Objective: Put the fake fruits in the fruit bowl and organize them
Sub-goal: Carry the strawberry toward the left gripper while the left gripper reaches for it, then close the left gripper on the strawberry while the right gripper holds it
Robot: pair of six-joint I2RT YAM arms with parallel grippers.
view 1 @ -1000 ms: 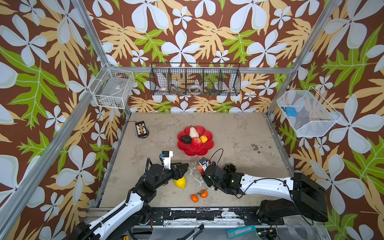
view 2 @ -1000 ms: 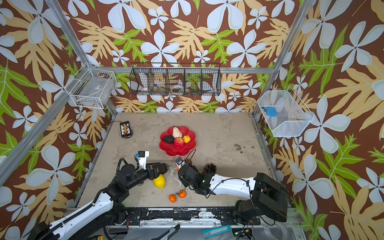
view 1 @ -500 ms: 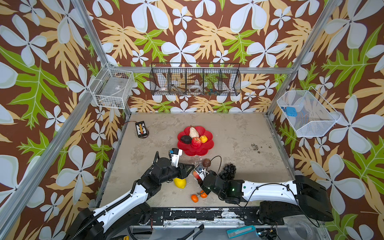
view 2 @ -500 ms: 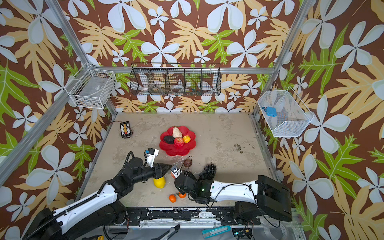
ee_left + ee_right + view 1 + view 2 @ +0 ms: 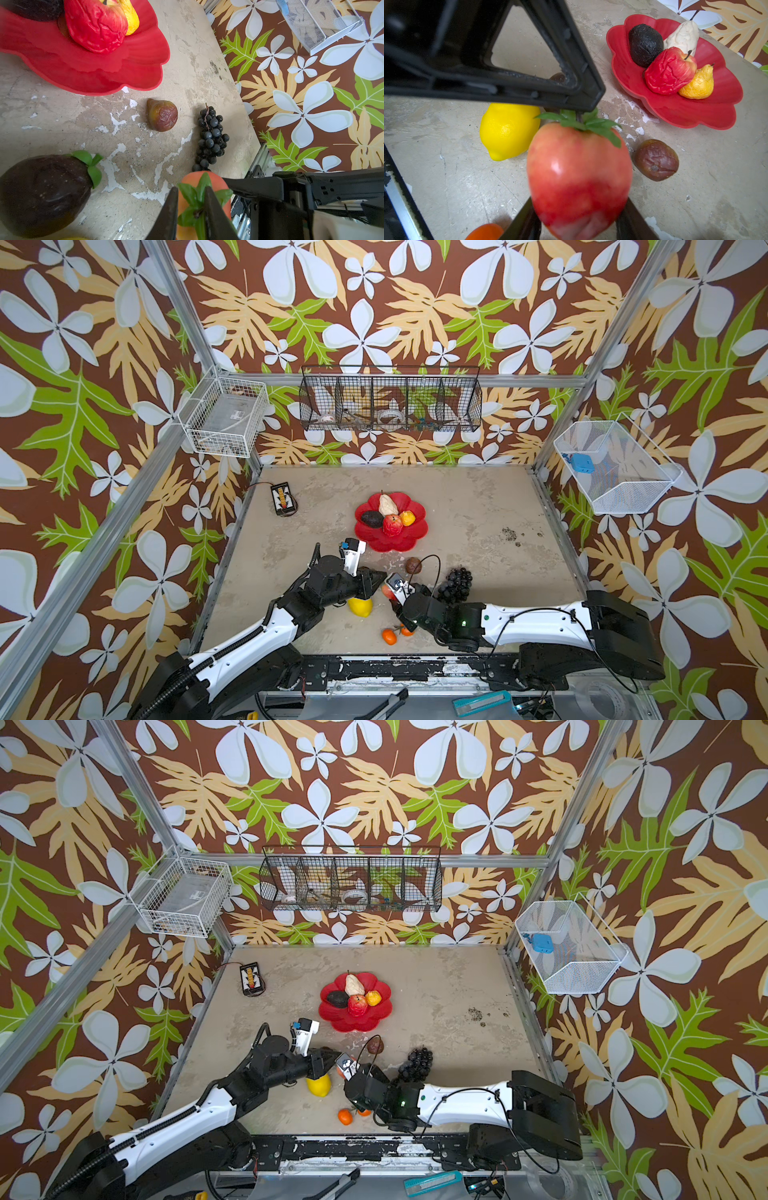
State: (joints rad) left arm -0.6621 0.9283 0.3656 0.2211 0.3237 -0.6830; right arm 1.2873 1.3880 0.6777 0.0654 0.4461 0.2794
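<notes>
Strawberry [image 5: 579, 166], smooth glossy red plastic with a green leafy cap, held between the two grippers near the front of the table [image 5: 52, 116]. The right gripper [image 5: 579, 207] clamps the berry's tapered lower body between its black fingers. The left gripper [image 5: 191, 192] has its wedge-shaped fingers drawn narrowly together on the leafy cap. Fruit bowl [image 5: 395, 545], a shallow glossy red dish with a scalloped, petal-like rim, lies mid-table beyond the grippers. It holds a pebbled black avocado [image 5: 644, 44], a chalky beige pear [image 5: 683, 36], a wrinkled red apple [image 5: 668, 70] and a creased yellow pear [image 5: 697, 83], packed touching. On the worn beige surface, its coating flaked to white patches, lie a dimpled lemon [image 5: 508, 129], a shrivelled brown fig-like fruit [image 5: 656, 160], a bunch of matte black grapes [image 5: 211, 135], a glossy dark fruit with green leaves [image 5: 43, 193], and two small oranges [image 5: 389, 636].
</notes>
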